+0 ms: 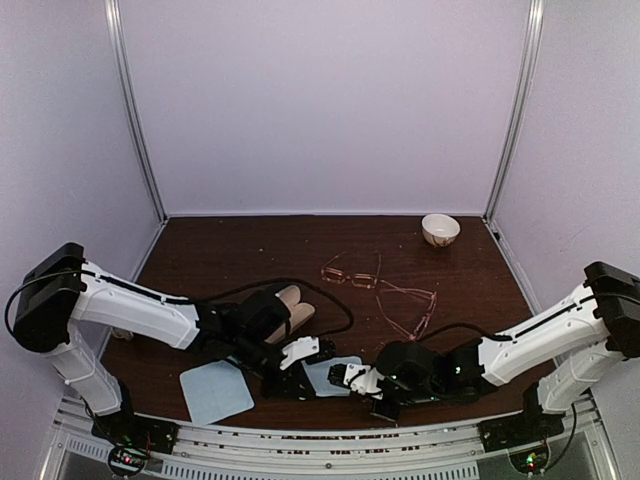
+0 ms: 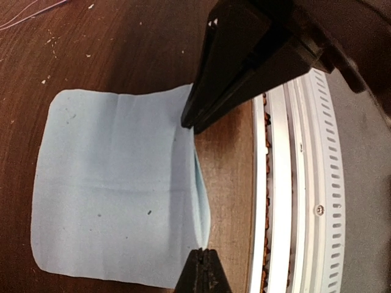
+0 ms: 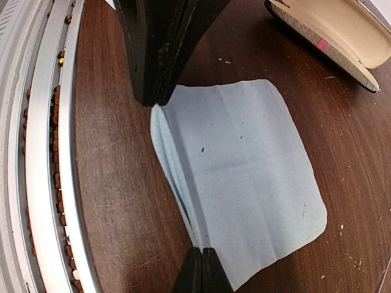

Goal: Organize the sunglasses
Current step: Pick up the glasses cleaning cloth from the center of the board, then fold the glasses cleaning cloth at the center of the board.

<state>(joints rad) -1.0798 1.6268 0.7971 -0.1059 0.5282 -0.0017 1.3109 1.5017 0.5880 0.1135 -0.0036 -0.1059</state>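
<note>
At the far left of the overhead view a spare cloth (image 1: pixel 215 392) lies flat at about 7 o'clock on the table (image 1: pixel 200 260). Next comes the left gripper (image 2: pixel 200 267), its jaws closed tight on one end of the near edge of the blue cloth (image 2: pixel 110 183). Above it, at 11 o'clock from the grippers, an open case (image 1: pixel 292 305) with a pale lining sits with nothing in it that I can see. The right gripper (image 3: pixel 201 264) faces the left one and is likewise clamped shut on the other end of that edge, which stands up in a ridge between them. It appears to be one cloth shared by both, though the wrist views leave a little doubt.

The sunglasses are not yet organized. The farther pair (image 1: pixel 352 272) lies loose at 12 o'clock from the grippers, and the nearer pair (image 1: pixel 408 306) between 1 and 2 o'clock. Both are well apart from either gripper and outside the case. At far right, at 2 o'clock, stands a small bowl (image 1: pixel 440 229). By my reading the real work is all left to do: both pairs must be picked up and put away.
</note>
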